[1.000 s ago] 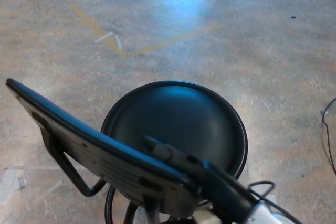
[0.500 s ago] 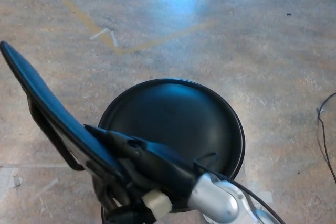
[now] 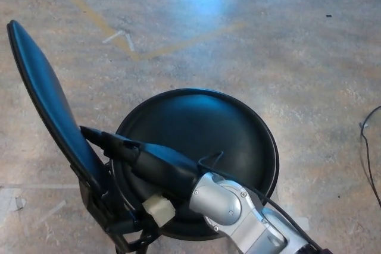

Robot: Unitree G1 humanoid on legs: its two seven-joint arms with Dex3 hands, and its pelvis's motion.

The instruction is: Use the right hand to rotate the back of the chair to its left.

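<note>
the chair's long, thin black plastic backrest (image 3: 47, 99) stands on edge at picture left, just beside the round black glossy seat (image 3: 202, 141), carried on a dark metal bracket (image 3: 101, 200) below. the black right hand (image 3: 128, 154) reaches across the seat; its fingertips meet the backrest's inner face, spread not discernible. judgement: the panel is stiff, smooth, likely slippery, and swivels lightly; press low near the bracket. mottled brown concrete floor (image 3: 297, 40) around.

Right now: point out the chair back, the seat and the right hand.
chair back (image 3: 44, 96), head view, padded front face
seat (image 3: 202, 126), head view, centre of round pad
right hand (image 3: 128, 151), head view, black fingers by the backrest
</note>
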